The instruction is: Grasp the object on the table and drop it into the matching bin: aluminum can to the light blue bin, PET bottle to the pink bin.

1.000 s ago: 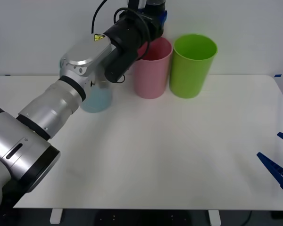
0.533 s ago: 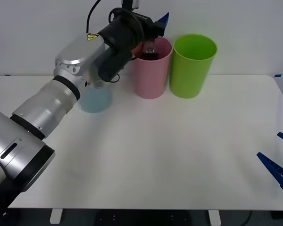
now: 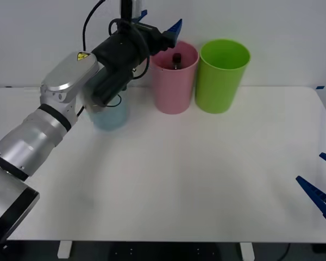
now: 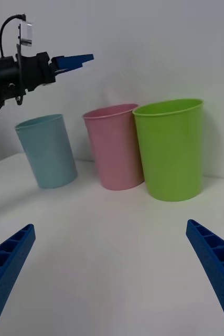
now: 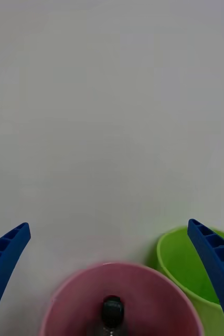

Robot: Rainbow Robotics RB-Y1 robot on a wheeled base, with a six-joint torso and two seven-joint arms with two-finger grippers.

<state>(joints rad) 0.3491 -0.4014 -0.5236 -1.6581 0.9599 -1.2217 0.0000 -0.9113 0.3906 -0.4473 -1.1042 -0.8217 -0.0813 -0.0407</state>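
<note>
The bottle [image 3: 176, 60] is inside the pink bin [image 3: 175, 87]. Its black cap pokes up just under the rim, and the left wrist view looks down on that cap in the middle of the bin. So the main job looks done: the bottle is in the right bin. The desk [image 3: 206, 174] has nothing on it to pick up. I think all that is left is for the left arm to go back to its rest spot.

The left claw [image 3: 158, 24] is up in the air, above and a bit to the left of the pink bin, near the side where the blue bin [image 3: 110, 115] stands. Its two blue fingers are spread wide apart. It holds nothing and touches nothing.

The right claw [image 3: 321, 187] waits well above the desk top at the right edge of the desk, far from the bins. It is wide open and empty too.

The green bin [image 3: 221, 76] stands just beside the pink one.
</note>
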